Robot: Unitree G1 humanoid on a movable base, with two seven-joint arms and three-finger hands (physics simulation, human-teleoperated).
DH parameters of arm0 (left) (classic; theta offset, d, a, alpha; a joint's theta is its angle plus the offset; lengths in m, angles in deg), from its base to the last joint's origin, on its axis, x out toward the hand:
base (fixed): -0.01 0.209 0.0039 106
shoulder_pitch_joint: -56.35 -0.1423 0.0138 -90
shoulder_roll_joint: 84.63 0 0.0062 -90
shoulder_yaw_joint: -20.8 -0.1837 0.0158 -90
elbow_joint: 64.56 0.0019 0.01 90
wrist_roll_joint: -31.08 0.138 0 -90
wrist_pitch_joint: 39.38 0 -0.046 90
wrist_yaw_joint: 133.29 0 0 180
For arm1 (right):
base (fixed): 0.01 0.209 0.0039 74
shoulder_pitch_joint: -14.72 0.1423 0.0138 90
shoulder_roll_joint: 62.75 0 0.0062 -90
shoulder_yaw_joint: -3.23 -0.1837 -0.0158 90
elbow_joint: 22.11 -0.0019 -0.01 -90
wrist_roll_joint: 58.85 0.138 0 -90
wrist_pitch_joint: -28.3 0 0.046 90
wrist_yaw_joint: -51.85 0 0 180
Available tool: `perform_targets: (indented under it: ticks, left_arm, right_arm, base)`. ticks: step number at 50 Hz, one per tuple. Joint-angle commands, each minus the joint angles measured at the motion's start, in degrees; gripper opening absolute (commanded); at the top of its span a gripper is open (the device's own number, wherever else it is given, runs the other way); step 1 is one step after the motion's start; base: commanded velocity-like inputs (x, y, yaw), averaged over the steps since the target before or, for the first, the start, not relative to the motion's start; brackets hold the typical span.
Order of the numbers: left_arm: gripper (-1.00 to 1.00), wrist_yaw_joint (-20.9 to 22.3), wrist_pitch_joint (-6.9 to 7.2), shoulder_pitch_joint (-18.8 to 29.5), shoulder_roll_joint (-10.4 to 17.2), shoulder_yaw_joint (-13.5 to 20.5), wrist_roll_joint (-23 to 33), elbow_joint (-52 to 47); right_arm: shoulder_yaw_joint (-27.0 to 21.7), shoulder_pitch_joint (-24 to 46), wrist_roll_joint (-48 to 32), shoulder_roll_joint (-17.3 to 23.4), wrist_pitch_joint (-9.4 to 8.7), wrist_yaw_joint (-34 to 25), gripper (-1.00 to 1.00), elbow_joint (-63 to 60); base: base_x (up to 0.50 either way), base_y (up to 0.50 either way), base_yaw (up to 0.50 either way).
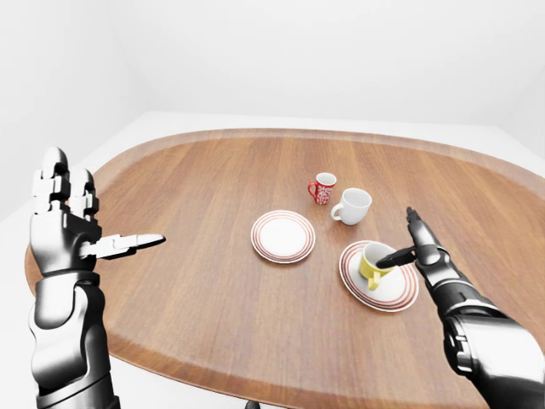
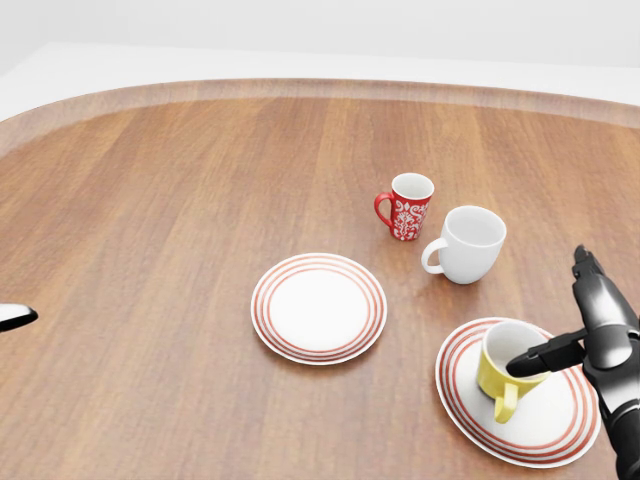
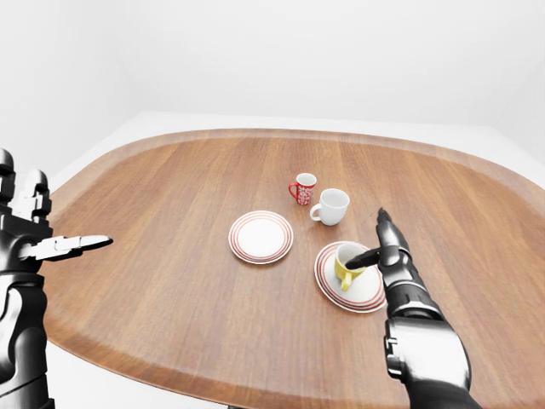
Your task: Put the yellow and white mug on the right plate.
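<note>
The wooden desk [image 2: 150,200] was oval and filled most of each view, and everything the task concerned sat toward its right half. Of the robot's two arms, the left hand [image 1: 72,226] was raised well apart from the crockery at the left edge of the left-eye view, fingers spread and one pointing toward the middle of the desk, holding nothing. The right hand [image 2: 590,325] reached in from the right, just beside the right plate, with its fingers open; one dark finger lay across the rim of the mug and the others stood clear, so it was not gripping the mug, though whether that finger actually touched the rim could not be told.

Two red-ringed plates lay on the desk. The left plate [image 2: 318,307] was bare, near the middle. The right plate [image 2: 560,440] sat nearer the robot and to the right, and the yellow and white mug [image 2: 503,370] stood upright on it, toward its left side, handle turned toward the near edge. Farther off, beyond the two plates, a plain white mug [image 2: 468,243] and a smaller red patterned mug [image 2: 407,206] stood close together on the bare wood.

Judged from this, the main work looked done: the mug was already on the right plate and resting squarely. What seemed left was only for the right hand to draw away without nudging or tipping the mug.
</note>
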Motion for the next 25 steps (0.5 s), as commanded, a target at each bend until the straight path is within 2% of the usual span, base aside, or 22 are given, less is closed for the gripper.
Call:
perform_targets:
  ticks: [1,25]
  left_arm:
    - [1.0,0.0,0.0,0.1,0.1,0.0,-0.1,-0.1]
    - [1.0,0.1,0.0,0.0,0.0,0.1,0.0,0.0]
  right_arm:
    - [-0.1,0.1,0.4,-0.1,0.0,-0.5,1.0,-0.2]
    - [-0.7,0.7,5.5,1.0,0.0,-2.9,1.0,-2.9]
  base:
    - [0.0,0.0,0.0]
    - [0.0,0.0,0.0]
